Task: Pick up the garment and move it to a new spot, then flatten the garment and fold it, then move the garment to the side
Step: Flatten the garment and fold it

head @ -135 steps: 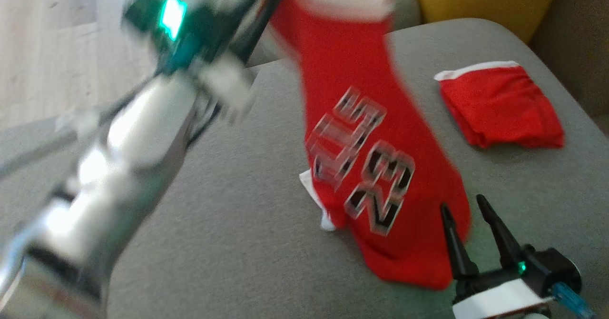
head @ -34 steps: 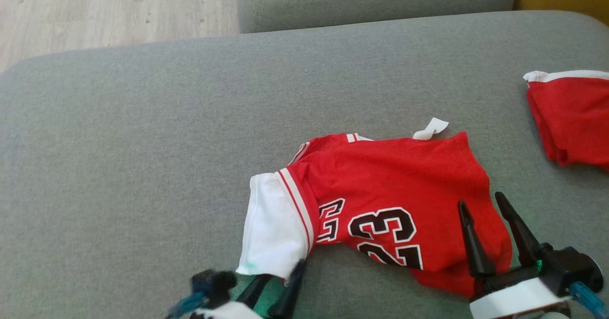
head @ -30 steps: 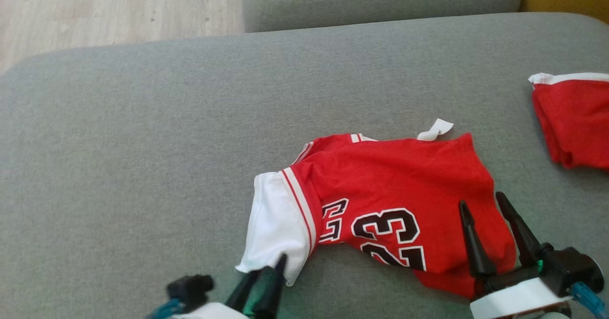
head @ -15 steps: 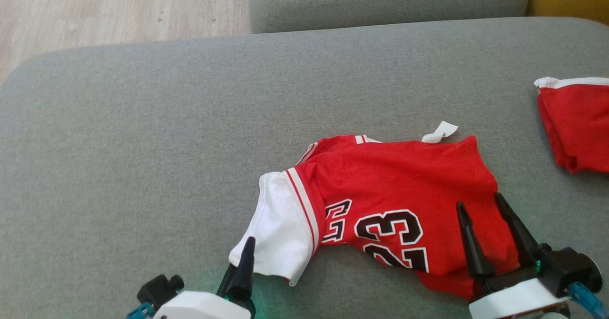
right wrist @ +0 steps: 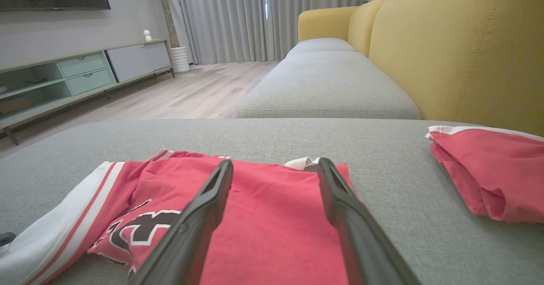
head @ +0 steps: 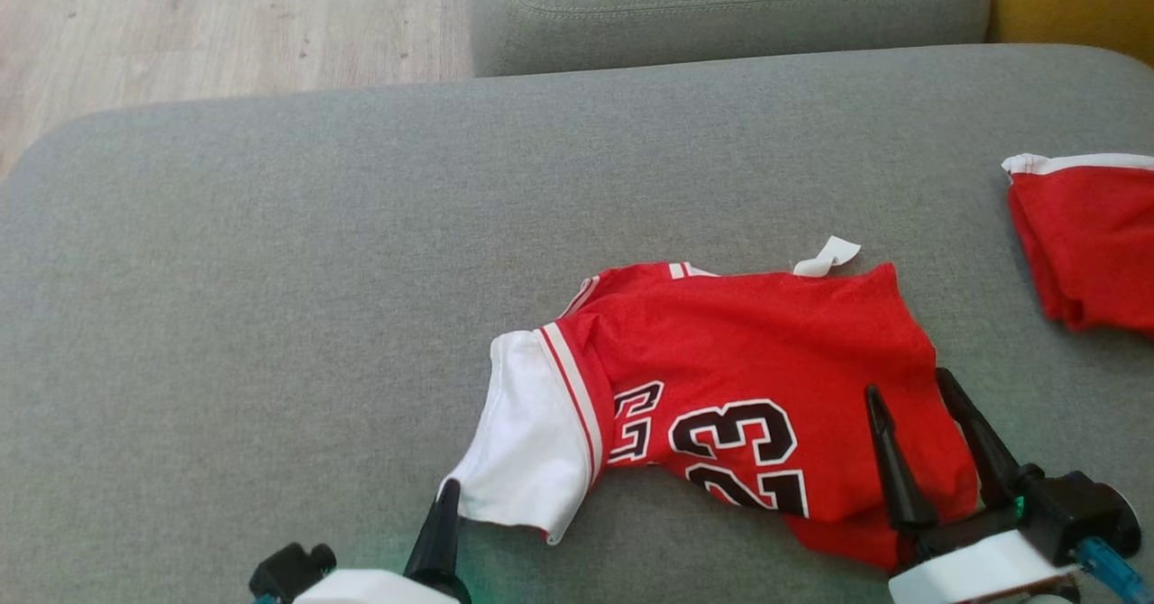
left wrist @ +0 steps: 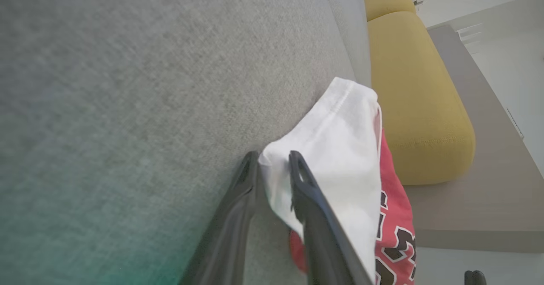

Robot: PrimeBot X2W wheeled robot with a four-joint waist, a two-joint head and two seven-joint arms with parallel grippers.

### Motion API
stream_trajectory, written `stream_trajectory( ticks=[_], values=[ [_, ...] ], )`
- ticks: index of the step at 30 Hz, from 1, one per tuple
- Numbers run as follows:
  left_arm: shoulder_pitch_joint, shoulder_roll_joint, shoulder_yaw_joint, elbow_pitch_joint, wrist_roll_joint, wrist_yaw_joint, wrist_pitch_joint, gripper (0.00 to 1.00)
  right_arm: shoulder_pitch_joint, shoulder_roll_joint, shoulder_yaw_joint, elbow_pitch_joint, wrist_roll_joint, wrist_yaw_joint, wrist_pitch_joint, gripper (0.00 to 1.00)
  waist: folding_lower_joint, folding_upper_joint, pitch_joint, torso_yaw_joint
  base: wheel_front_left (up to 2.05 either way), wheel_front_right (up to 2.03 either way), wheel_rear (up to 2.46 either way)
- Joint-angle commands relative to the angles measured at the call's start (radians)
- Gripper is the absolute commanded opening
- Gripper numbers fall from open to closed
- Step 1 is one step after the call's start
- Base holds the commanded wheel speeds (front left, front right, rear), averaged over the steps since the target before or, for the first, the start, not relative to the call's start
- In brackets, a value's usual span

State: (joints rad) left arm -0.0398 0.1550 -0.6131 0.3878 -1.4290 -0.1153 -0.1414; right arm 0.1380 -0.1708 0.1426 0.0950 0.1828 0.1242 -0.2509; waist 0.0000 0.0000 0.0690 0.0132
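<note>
The garment (head: pixel 748 352) is a red jersey with black "23" lettering and a white sleeve, lying rumpled on the grey sofa cushion (head: pixel 270 270). My left gripper (head: pixel 448 494) is at the sleeve's near corner. In the left wrist view, the left gripper (left wrist: pixel 274 161) has its two fingers partly apart and closing, with the white sleeve corner (left wrist: pixel 340 136) between them, not yet pinched. My right gripper (head: pixel 906 383) stands open just above the jersey's right end. In the right wrist view, the right gripper (right wrist: pixel 276 163) has its fingers spread over the red cloth (right wrist: pixel 263 208), holding nothing.
A second red garment (head: pixel 1082 234), folded with a white band, lies at the cushion's right edge. Another grey cushion (head: pixel 721 9) sits behind, with a yellow backrest (head: pixel 1073 0) at the right. Wooden floor (head: pixel 180 27) shows beyond the far left.
My left gripper has come in at the white sleeve's near corner and its fingers are slightly wider apart than before, around the cloth. The right gripper has stayed put.
</note>
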Motion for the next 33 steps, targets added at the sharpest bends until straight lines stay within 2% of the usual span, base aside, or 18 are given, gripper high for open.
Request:
stream_trajectory(
  ticks=[1, 2, 3, 4, 5, 12, 14, 18, 23, 25, 29, 33],
  values=[
    [-0.016, 0.002, 0.034, -0.020, -0.002, -0.007, -0.011, 0.35, -0.007, -0.026, 0.019, -0.029, -0.010, 0.007, -0.011, 1.00, 0.0000, 0.0000, 0.000, 0.000, 0.00, 0.00, 0.00],
    [-0.018, 0.003, 0.032, -0.016, 0.002, -0.008, -0.013, 0.31, -0.008, -0.026, 0.021, -0.028, -0.009, 0.007, -0.011, 1.00, 0.0000, 0.0000, 0.000, 0.001, 0.00, 0.00, 0.00],
    [-0.020, 0.002, 0.031, -0.012, 0.006, -0.008, -0.016, 0.23, -0.009, -0.027, 0.022, -0.028, -0.009, 0.007, -0.011, 1.00, 0.0000, 0.0000, 0.001, 0.001, 0.00, 0.00, 0.00],
    [-0.021, 0.001, 0.032, -0.007, 0.007, -0.009, -0.020, 0.08, -0.010, -0.028, 0.023, -0.028, -0.008, 0.007, -0.011, 1.00, 0.0000, 0.0000, 0.001, 0.001, 0.00, 0.00, 0.00],
    [-0.023, 0.000, 0.032, 0.000, 0.011, -0.009, -0.024, 0.00, -0.011, -0.029, 0.024, -0.028, -0.007, 0.007, -0.011, 1.00, 0.0000, 0.0000, 0.001, 0.001, 0.00, 0.00, 0.00],
    [-0.040, 0.019, 0.018, 0.022, 0.083, -0.012, -0.069, 0.00, -0.006, -0.031, 0.019, -0.025, -0.004, 0.007, -0.011, 1.00, 0.0000, 0.0000, -0.009, 0.003, 0.00, 0.00, 0.00],
    [-0.055, 0.048, 0.006, 0.019, 0.159, -0.009, -0.091, 0.00, -0.004, -0.028, 0.015, -0.023, 0.007, 0.007, -0.011, 1.00, 0.0000, 0.0000, -0.011, 0.005, 0.00, 0.00, 0.00],
    [-0.104, 0.125, -0.018, -0.012, 0.358, 0.042, -0.113, 0.00, -0.012, -0.046, 0.007, 0.002, 0.060, 0.007, -0.011, 1.00, 0.0000, 0.0000, -0.009, 0.015, 0.00, 0.00, 0.00],
    [-0.196, 0.238, -0.032, -0.088, 0.572, 0.122, -0.118, 0.00, -0.081, -0.145, 0.029, 0.100, 0.190, 0.007, -0.004, 1.00, 0.0000, 0.0000, 0.021, 0.030, 0.00, 0.00, 0.00],
    [-0.240, 0.280, -0.039, -0.110, 0.631, 0.146, -0.109, 0.00, -0.135, -0.194, 0.038, 0.140, 0.261, 0.007, 0.039, 1.00, 0.0000, 0.0000, 0.037, 0.036, 0.00, 0.00, 0.00],
    [-0.331, 0.348, -0.056, -0.142, 0.721, 0.173, -0.063, 0.00, -0.242, -0.291, 0.046, 0.210, 0.404, 0.007, 0.154, 1.00, 0.0000, 0.0000, 0.070, 0.054, 0.00, 0.00, 0.00],
    [-0.405, 0.387, -0.061, -0.160, 0.775, 0.186, -0.031, 0.00, -0.340, -0.354, 0.064, 0.268, 0.506, 0.007, 0.266, 1.00, 0.0000, 0.0000, 0.106, 0.067, 0.00, 0.00, 0.00]
  ],
)
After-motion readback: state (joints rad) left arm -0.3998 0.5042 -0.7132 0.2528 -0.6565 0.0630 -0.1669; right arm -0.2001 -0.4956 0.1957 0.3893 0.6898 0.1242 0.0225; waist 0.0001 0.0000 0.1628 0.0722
